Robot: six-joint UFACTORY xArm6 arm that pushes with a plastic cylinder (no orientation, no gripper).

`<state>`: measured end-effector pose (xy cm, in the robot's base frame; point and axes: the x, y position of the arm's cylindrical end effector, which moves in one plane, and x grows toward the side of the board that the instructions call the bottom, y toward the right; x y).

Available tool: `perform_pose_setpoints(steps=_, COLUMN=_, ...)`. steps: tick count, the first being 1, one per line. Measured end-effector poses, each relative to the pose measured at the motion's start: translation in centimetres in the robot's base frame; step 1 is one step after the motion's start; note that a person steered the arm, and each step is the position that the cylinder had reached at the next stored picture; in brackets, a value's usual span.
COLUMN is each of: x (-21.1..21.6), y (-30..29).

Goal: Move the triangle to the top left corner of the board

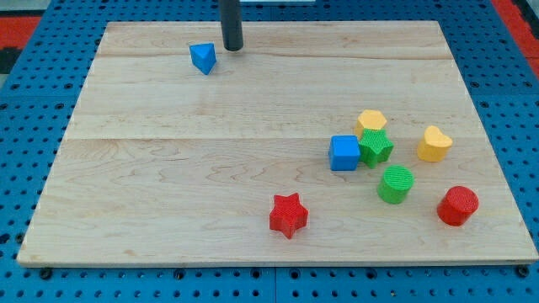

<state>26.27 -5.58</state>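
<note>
A blue triangle block [203,58] lies on the wooden board [168,168] near the view's top, left of centre and some way right of the board's top left corner. My tip [232,47] rests on the board just to the right of the triangle and slightly above it, a small gap apart. The dark rod rises out of the view's top edge.
A cluster sits at the view's right: blue cube [344,153], green star [375,147], yellow hexagon [371,122], yellow heart-like block [434,144], green cylinder [395,184], red cylinder [458,205]. A red star [288,215] lies near the bottom centre.
</note>
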Motion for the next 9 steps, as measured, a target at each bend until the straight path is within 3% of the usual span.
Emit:
perform_pose_setpoints(steps=2, x=0.6, y=-6.2)
perform_pose_setpoints(steps=4, x=1.9, y=-6.7)
perform_pose_setpoints(steps=6, x=-1.8, y=-12.5)
perform_pose_setpoints(steps=8, x=4.2, y=-6.5)
perform_pose_setpoints(steps=9, x=4.5, y=-10.7)
